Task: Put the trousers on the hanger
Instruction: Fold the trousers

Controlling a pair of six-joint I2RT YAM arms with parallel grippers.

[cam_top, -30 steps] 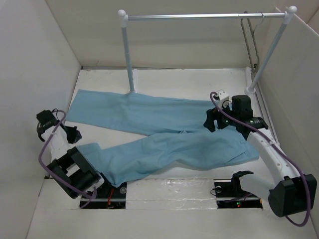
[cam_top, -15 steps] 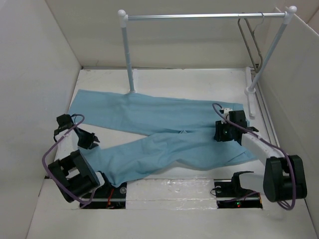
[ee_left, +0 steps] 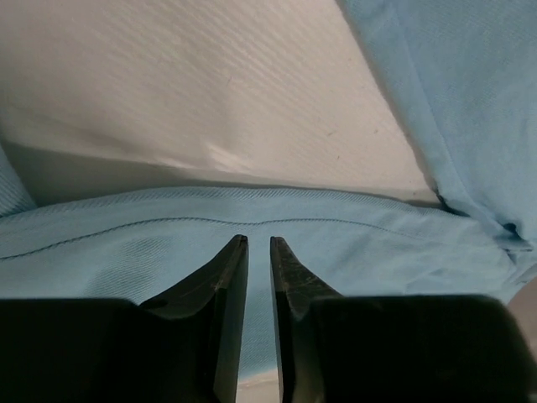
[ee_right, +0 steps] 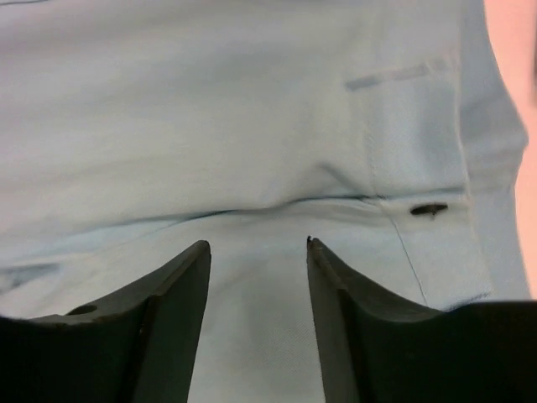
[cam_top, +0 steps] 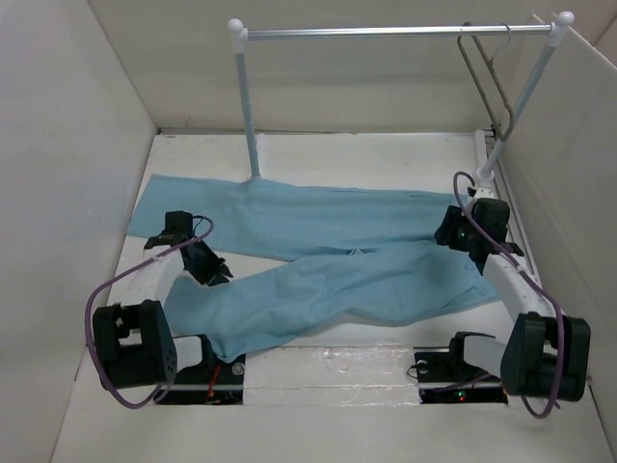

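We judge this to be the opening step, getting hold of the cloth, with nothing lifted yet. The trousers (cam_top: 328, 260) lie flat across the middle of the surface (cam_top: 366, 154), waist toward the right edge and both legs running to the left edge. The hanger (cam_top: 487, 82) hangs from the rail (cam_top: 386, 32) above the far right corner, well apart from the cloth.

The right claw (ee_right: 258, 245) is spread wide and sits low over the waist, with the button (ee_right: 430, 209) just to one side of its fingers. It grips nothing. The left claw (ee_left: 258, 242) is narrowed to a slit and points at the stitched edge of the near leg, not far from the left edge. We see no cloth caught between its fingers.

The next move, as we read it, is for the right claw to settle onto the waistband and close on a fold of it. The fabric is thin and lies flat, so the fingers probably have to press down to gather any. The left claw would have to spread before it could take the leg edge. Only then does lifting toward the far right corner make sense, and the long legs will drag and droop, so threading them through the hanger's loop needs both ends held
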